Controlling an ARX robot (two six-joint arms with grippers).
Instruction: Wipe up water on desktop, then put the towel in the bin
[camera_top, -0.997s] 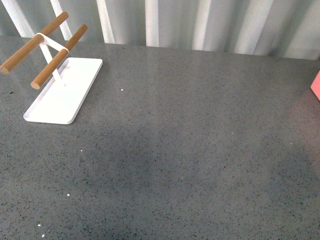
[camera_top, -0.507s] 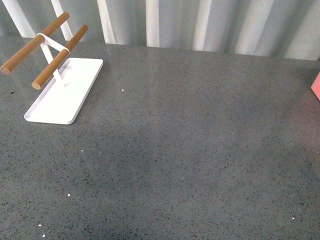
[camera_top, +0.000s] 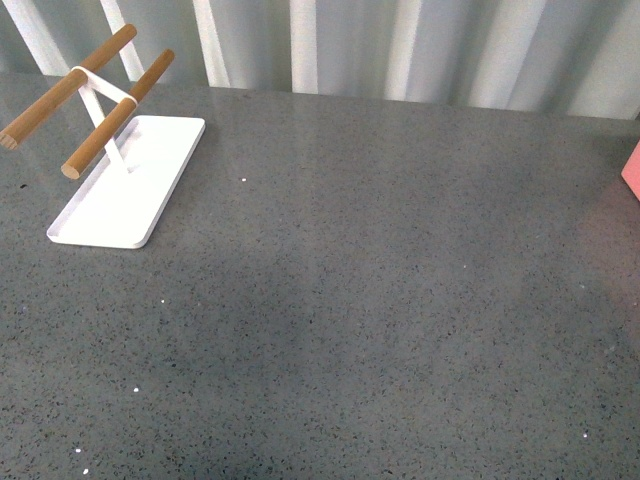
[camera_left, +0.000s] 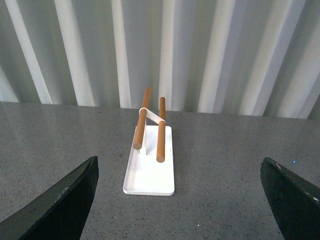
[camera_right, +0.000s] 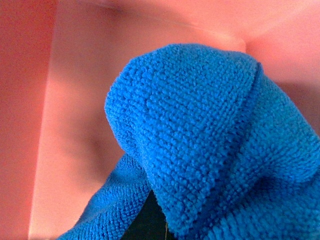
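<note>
The front view looks down across the desktop; the left wrist view faces the same white tray; the right wrist view sits close inside the bin.

One towel, one bin (corner only) — one tray, two bars.

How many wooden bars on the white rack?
2. Both sit side by side above the white tray, joined by a white crosspiece: the outer bar nearer the desktop's left edge, the inner bar beside it. None appear hidden.
</note>
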